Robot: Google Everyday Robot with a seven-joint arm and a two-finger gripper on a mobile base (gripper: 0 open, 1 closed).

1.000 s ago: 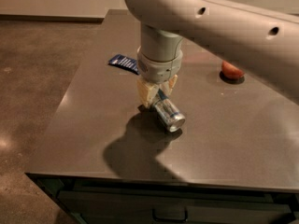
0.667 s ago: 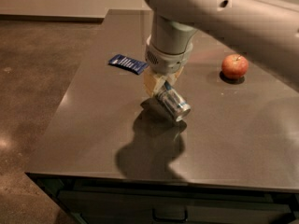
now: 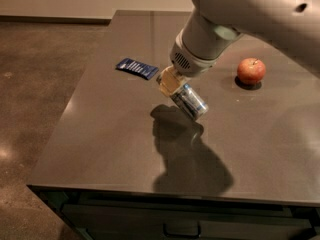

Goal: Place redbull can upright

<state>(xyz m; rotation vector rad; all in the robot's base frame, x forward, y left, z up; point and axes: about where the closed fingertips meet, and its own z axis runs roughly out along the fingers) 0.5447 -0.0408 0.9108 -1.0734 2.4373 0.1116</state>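
Observation:
The redbull can [image 3: 190, 101] is a slim silver can with blue patches. It is tilted, its lower end pointing down to the right, held just above the dark tabletop [image 3: 110, 134]. My gripper [image 3: 172, 84] is shut on the can's upper end, near the middle of the table. The white arm comes in from the upper right. The can's shadow lies on the table directly below it.
A flat dark blue snack packet [image 3: 137, 68] lies on the table left of the gripper. A red apple [image 3: 251, 71] sits at the right. The table's left and front edges drop to a brown floor [image 3: 35, 84]. A drawer front shows below the front edge.
The gripper has lifted the can off the table and swung it up and to the right. The arm has moved right, and the apple now shows fully.

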